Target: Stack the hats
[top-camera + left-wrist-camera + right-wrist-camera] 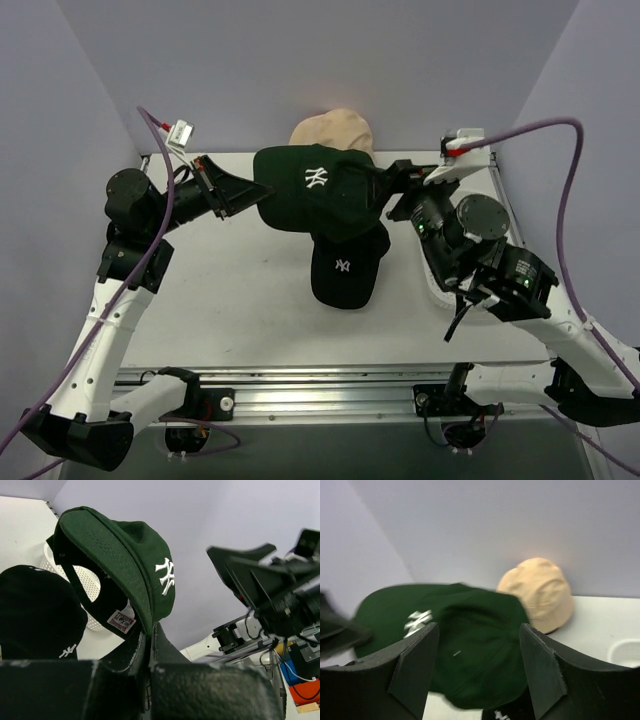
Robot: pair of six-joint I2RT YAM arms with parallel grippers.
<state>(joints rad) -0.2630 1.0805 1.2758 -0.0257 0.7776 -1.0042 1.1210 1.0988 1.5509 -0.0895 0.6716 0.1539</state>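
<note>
**Green "NY" cap held over black "NY" cap**

Top external: The dark green cap (315, 195), embroidered with a white interlocked "NY", is held up by its brim in the left pincer (255, 192). It hangs partly over the black cap (345, 268), which lies on the table (230, 310) and bears a smaller white "NY". A rounded tan hat (335, 130) is seen at the table's back edge. The right pincer (385, 183) is placed at the green cap's other side.

Left wrist: The left pincer is seen clamped on the brim edge. A sticker (121, 621) is seen under the brim, its writing unreadable. A white perforated tray (90, 587) is seen behind.

Right wrist: The right pincer is spread wide, with nothing gripped. The soft green crown is seen, blurred, beyond its fingers.
</note>
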